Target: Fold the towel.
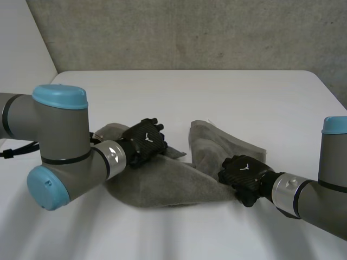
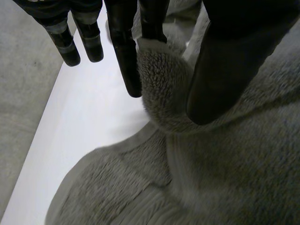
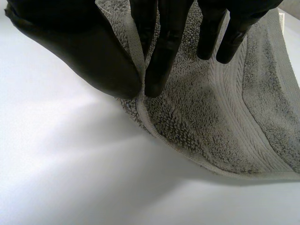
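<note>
Both hands grip the grey towel (image 1: 162, 184), which lies crumpled on the white bench (image 1: 227, 92). The left hand (image 1: 145, 142) pinches a rolled bunch of pile between its thumb and the nearest of its fingers (image 2: 126, 61); the remaining fingers reach straight past the cloth above bare bench, and more towel spreads out below the fingertips. The right hand (image 1: 244, 172) nips the towel's hemmed edge between its thumb and one of its fingers (image 3: 164, 51), while its other fingers lie straight over the ribbed band beside that pinch.
</note>
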`<action>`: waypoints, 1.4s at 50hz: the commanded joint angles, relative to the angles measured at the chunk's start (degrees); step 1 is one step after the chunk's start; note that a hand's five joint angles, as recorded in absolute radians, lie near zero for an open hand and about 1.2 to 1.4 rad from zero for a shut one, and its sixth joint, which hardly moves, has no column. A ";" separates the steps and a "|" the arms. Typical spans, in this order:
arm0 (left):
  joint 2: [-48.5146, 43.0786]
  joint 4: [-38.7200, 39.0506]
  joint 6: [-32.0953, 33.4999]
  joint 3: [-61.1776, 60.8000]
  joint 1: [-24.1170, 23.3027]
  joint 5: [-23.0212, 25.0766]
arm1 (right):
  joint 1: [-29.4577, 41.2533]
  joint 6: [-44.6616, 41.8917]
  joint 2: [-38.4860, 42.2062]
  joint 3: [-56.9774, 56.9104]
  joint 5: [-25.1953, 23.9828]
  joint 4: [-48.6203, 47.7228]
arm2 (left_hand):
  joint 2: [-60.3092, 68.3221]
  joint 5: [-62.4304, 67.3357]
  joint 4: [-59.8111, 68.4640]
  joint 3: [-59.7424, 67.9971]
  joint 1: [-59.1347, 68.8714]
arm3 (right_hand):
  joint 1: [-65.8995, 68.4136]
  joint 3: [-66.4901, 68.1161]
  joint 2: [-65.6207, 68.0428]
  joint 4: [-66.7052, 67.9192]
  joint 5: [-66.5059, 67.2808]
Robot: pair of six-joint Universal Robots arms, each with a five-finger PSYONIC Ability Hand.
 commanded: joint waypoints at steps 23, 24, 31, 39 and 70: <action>7.67 4.67 -9.12 -3.65 2.84 -12.93 | 0.03 -7.11 -0.45 -12.52 -5.89 5.88 | 27.85 27.99 -3.00 -2.52 28.35 | 4.72 -0.37 6.11 -0.37 4.31; 7.67 4.70 -9.13 -3.63 2.85 -12.93 | 0.04 -7.12 -0.44 -12.55 -5.89 5.87 | 27.85 27.99 -3.00 -2.52 28.35 | 4.72 -0.37 6.11 -0.37 4.31; 8.02 21.19 -12.36 12.25 5.22 -17.13 | 2.75 -3.53 6.15 -50.19 5.22 -2.53 | 27.85 27.99 -3.00 -2.52 28.35 | 4.72 -0.37 6.11 -0.37 4.31; 22.58 38.60 -22.82 12.56 6.53 -20.67 | 2.15 14.56 -7.78 -49.86 9.42 -23.04 | 27.85 27.99 -3.00 -2.52 28.35 | 4.72 -0.37 6.11 -0.37 4.31; 6.36 36.95 -23.54 -28.50 13.04 -5.46 | -1.90 -8.43 -4.85 9.25 -0.62 -21.91 | 27.85 27.99 -3.00 -2.52 28.35 | 4.72 -0.37 6.11 -0.37 4.31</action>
